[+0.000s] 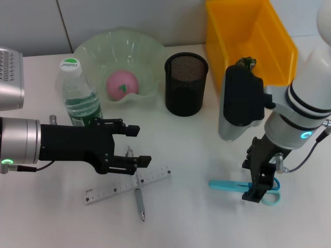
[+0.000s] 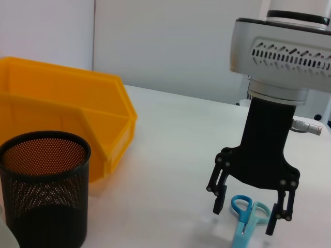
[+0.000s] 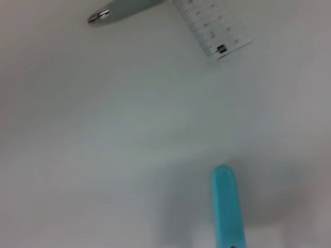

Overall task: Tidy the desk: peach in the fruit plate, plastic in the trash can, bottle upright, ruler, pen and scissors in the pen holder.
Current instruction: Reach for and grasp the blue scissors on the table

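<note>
The cyan scissors (image 1: 235, 185) lie flat on the table at the front right. My right gripper (image 1: 260, 182) is low over their handle end, open. In the left wrist view its fingers (image 2: 219, 195) stand on either side of the scissors (image 2: 244, 223). My left gripper (image 1: 138, 145) is open and empty, just above the clear ruler (image 1: 128, 184) and the grey pen (image 1: 139, 199) that cross each other. The peach (image 1: 123, 85) lies in the green fruit plate (image 1: 93, 49). The bottle (image 1: 77, 95) stands upright. The black mesh pen holder (image 1: 186, 82) is empty. I see plastic.
The yellow bin (image 1: 248, 36) stands at the back right, behind my right arm, and also shows in the left wrist view (image 2: 62, 113) beside the pen holder (image 2: 44, 186). The right wrist view shows the scissors' tip (image 3: 226, 206), the ruler's end (image 3: 212, 26) and the pen's tip (image 3: 111, 11).
</note>
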